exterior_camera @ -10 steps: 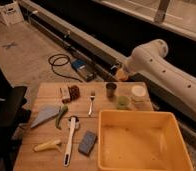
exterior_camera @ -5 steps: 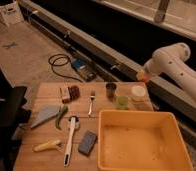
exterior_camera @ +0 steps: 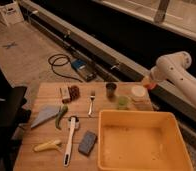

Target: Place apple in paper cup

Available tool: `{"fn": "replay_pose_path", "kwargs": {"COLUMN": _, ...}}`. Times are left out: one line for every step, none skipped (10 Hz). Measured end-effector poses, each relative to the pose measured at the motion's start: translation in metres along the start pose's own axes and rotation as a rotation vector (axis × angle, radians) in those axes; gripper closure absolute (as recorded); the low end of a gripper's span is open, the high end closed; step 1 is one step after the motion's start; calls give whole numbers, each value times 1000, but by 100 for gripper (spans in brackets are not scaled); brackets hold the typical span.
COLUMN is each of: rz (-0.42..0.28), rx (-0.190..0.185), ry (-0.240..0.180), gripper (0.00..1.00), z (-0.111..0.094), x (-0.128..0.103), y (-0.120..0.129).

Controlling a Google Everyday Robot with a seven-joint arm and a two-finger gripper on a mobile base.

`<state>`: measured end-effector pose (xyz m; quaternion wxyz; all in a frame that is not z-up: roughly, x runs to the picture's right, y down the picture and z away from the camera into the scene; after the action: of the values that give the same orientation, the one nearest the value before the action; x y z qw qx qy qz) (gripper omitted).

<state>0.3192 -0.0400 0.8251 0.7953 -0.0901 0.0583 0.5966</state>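
Observation:
The gripper (exterior_camera: pixel 148 82) is at the end of the white arm on the right, just above and right of the paper cup. It is opening around the apple (exterior_camera: pixel 151 85), a small orange-red ball showing at its tip. The paper cup (exterior_camera: pixel 139 91) is short and pale. It stands upright at the back right of the wooden table (exterior_camera: pixel 36 160), and its mouth looks empty. The apple hangs over the cup's right rim, apart from it.
A dark brown cup (exterior_camera: pixel 111 89) and a translucent green cup (exterior_camera: pixel 123 101) stand left of the paper cup. A large yellow tub (exterior_camera: pixel 141 141) fills the front right. A fork (exterior_camera: pixel 92 103), green vegetable (exterior_camera: pixel 61 116), white brush (exterior_camera: pixel 70 139) and grey sponge (exterior_camera: pixel 88 142) lie to the left.
The arm has swung right with the apple, from above the dark cup to beyond the paper cup, and has come down near the paper cup's right rim.

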Motion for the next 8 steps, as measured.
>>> {"fn": "replay_pose_path", "kwargs": {"rz": -4, "rx": -9, "ry": -4, "gripper": 38, "z": 0, "x": -4, "y": 10}}
{"fn": "replay_pose_path", "kwargs": {"rz": -12, "rx": -20, "ry": -6, "gripper": 38, "z": 2, "x": -9, "y": 21}}
{"fn": "replay_pose_path", "kwargs": {"rz": -22, "rx": -35, "ry": -7, "gripper": 38, "z": 3, "x": -13, "y": 34}}
{"fn": "replay_pose_path", "kwargs": {"rz": -26, "rx": -41, "ry": 1, "gripper": 38, "z": 6, "x": -12, "y": 39}}
{"fn": "replay_pose_path", "kwargs": {"rz": -26, "rx": -47, "ry": 11, "gripper": 38, "z": 9, "x": -9, "y": 41}}
{"fn": "replay_pose_path", "kwargs": {"rz": -21, "rx": -51, "ry": 19, "gripper": 38, "z": 12, "x": -7, "y": 44}}
{"fn": "replay_pose_path", "kwargs": {"rz": -12, "rx": -50, "ry": 22, "gripper": 38, "z": 12, "x": -6, "y": 44}}
{"fn": "replay_pose_path", "kwargs": {"rz": -6, "rx": -40, "ry": 23, "gripper": 38, "z": 11, "x": -4, "y": 40}}
